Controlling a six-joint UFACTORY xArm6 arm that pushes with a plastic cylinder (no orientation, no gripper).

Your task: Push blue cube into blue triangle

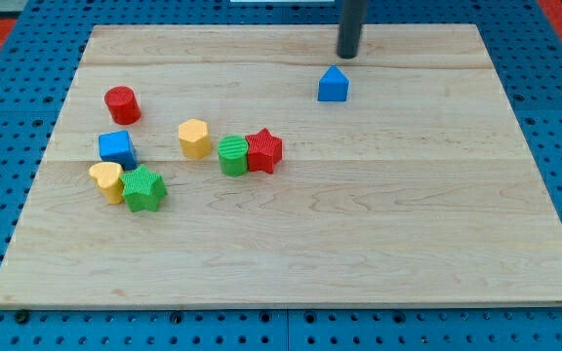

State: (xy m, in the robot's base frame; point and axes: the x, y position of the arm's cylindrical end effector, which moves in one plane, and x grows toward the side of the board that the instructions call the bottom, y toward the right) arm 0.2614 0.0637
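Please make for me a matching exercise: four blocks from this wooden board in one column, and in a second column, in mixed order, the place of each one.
Blocks:
1. blue wooden cube
2. blue wooden triangle block
3. red wooden cylinder
4. red wooden star block

Places:
A. touching the green wooden cylinder on its right side in the view
B. just below my tip, near the view's top
C. highest of the blocks at the view's left
D. just above the yellow wooden heart block

Pairs: 1-D, 2-B, 3-C, 4-A
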